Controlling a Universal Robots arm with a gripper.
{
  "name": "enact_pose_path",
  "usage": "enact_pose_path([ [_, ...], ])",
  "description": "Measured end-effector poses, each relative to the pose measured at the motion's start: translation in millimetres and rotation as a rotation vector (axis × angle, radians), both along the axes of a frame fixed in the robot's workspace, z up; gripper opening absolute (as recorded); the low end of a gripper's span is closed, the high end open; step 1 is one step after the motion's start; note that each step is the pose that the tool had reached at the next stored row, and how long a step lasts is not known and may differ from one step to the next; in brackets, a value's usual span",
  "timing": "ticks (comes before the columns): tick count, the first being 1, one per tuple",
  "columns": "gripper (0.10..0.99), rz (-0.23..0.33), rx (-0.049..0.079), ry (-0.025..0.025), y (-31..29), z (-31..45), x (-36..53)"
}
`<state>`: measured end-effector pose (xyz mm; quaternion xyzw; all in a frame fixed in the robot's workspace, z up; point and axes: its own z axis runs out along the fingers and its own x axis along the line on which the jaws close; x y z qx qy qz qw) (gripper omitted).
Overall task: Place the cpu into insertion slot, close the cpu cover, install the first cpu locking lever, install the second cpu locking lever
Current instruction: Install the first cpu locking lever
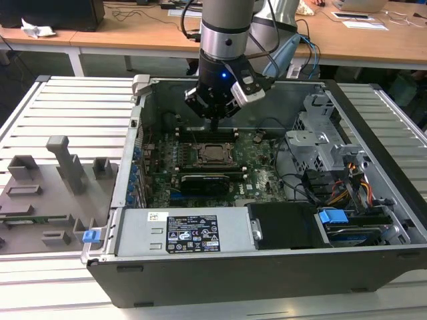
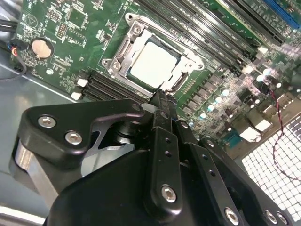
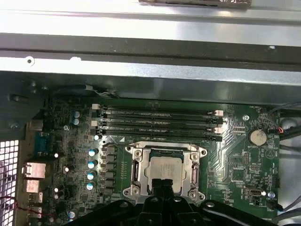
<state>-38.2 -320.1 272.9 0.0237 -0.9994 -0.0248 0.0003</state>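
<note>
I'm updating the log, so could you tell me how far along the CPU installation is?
The cpu sits in the insertion slot with the cpu cover down around it. The shut gripper is at the cover's edge. Whether either locking lever is latched cannot be told.

Soft, even room light is falling from overhead in the exterior view. The desks at the back are showing bright while the inside of the computer case [image 1: 267,273] is sitting dimmer, the arm shading part of the motherboard [image 1: 260,167]. A small blue light [image 1: 223,75] is glowing on the gripper [image 1: 214,124]. In the second wrist view the cpu [image 2: 154,63] is glaring pale, nearly washed out. The capacitor tops [image 2: 221,94] are glinting and the perforated panel [image 2: 277,160] is blowing out white. The gripper's black body, close to the lens, is looking soft, I think. In the first wrist view the case wall [image 3: 150,28] is shining bright beside a darker board.
</note>
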Motion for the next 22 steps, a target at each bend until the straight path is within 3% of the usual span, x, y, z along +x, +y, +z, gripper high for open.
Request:
enact_pose_path([
  [2,0.106,0.002,0.000,-0.0213,-0.2,-0.1,-1.4],
  [4,0.106,0.004,0.000,-0.0352,-0.5,-0.1,-2.8],
  [22,0.106,0.006,0.000,-0.0381,-0.7,-0.2,-7.9],
])
